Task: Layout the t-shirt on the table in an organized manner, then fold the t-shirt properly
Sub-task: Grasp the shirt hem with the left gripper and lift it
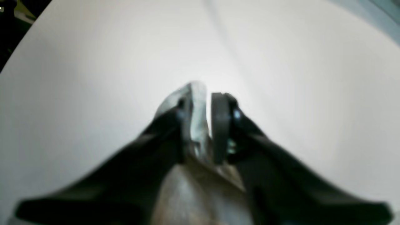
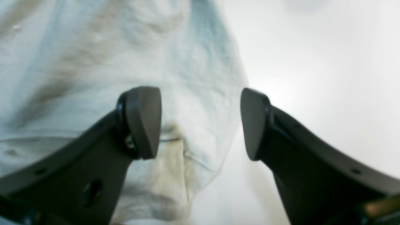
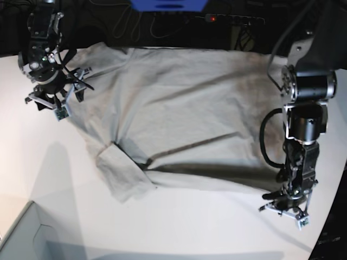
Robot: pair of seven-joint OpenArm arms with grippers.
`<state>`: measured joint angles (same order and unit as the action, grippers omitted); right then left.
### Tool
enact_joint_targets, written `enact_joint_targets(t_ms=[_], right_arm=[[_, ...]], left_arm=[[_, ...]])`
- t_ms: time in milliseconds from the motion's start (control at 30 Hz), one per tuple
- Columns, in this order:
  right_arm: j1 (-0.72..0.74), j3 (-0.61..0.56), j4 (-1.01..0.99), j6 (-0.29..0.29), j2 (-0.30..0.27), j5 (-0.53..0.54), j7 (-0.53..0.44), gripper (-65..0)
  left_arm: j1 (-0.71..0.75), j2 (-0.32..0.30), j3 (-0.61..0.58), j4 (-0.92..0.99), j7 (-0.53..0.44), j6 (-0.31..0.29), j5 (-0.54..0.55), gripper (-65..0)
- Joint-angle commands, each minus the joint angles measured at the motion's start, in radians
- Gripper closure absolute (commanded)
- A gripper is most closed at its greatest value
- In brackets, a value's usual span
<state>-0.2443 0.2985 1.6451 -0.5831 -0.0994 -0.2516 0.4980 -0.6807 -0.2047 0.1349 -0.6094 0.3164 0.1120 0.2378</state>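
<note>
The light grey-beige t-shirt (image 3: 190, 103) lies spread across the white table (image 3: 206, 222), with one sleeve folded at the lower left. My left gripper (image 3: 284, 208) is low at the shirt's lower right corner. In the left wrist view a fold of the t-shirt (image 1: 197, 118) sits between the fingers of the left gripper (image 1: 203, 100); the jaws are slightly parted and a thin bright gap shows beside the right pad. My right gripper (image 3: 57, 108) hovers at the upper left sleeve. Seen from its wrist, the right gripper (image 2: 200, 122) stands wide open over the t-shirt's edge (image 2: 93, 47) and holds nothing.
A grey box corner (image 3: 21, 238) sits at the lower left. A blue object (image 3: 168, 4) and a power strip (image 3: 233, 19) lie behind the table's far edge. The table's curved edge (image 3: 336, 216) runs close to my left gripper.
</note>
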Motion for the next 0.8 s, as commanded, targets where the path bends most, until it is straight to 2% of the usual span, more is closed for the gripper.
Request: enact_joint_targets(t_ms=[0, 67, 100, 233, 367, 433, 533, 633, 767], right_arm=[[0.026, 0.001, 0.002, -0.01, -0.009, 0.008, -0.022, -39.9], [0.061, 0.001, -0.05, -0.01, -0.009, 0.008, -0.022, -39.9], [0.086, 0.001, -0.076, -0.01, -0.009, 0.008, -0.022, -39.7], [0.153, 0.005, -0.17, -0.01, -0.009, 0.008, -0.022, -39.4], [0.168, 0.003, -0.224, -0.01, -0.007, 0.01, -0.022, -39.5], [0.168, 0.003, -0.247, -0.01, -0.007, 0.01, -0.023, -39.5], [0.164, 0.003, -0.273, -0.01, -0.007, 0.01, -0.023, -39.5], [0.145, 0.003, -0.283, -0.01, -0.007, 0.01, -0.023, -39.5], [0.069, 0.001, -0.227, -0.01, -0.007, 0.01, -0.023, -39.5]], left_arm=[[-0.04, -0.009, 0.001, -0.016, -0.027, 0.001, -0.002, -19.8], [-0.038, 0.001, 0.001, -0.022, -0.03, 0.001, 0.011, -30.1], [-0.038, 0.001, 0.001, -0.027, -0.03, 0.001, 0.034, -32.6], [0.0, -0.02, 0.001, -0.131, 0.0, 0.001, 0.18, -32.9], [0.148, -0.037, 0.001, -0.398, 0.152, 0.001, 0.352, -32.9], [0.255, -0.031, -0.001, -0.521, 0.201, 0.001, 0.398, -32.9], [0.413, 0.017, -0.002, -0.622, 0.208, 0.001, 0.41, -32.9], [0.507, 0.05, -0.001, -0.59, 0.2, 0.001, 0.371, -32.9], [0.568, 0.054, -0.007, -0.502, 0.105, -0.001, 0.291, -32.9]])
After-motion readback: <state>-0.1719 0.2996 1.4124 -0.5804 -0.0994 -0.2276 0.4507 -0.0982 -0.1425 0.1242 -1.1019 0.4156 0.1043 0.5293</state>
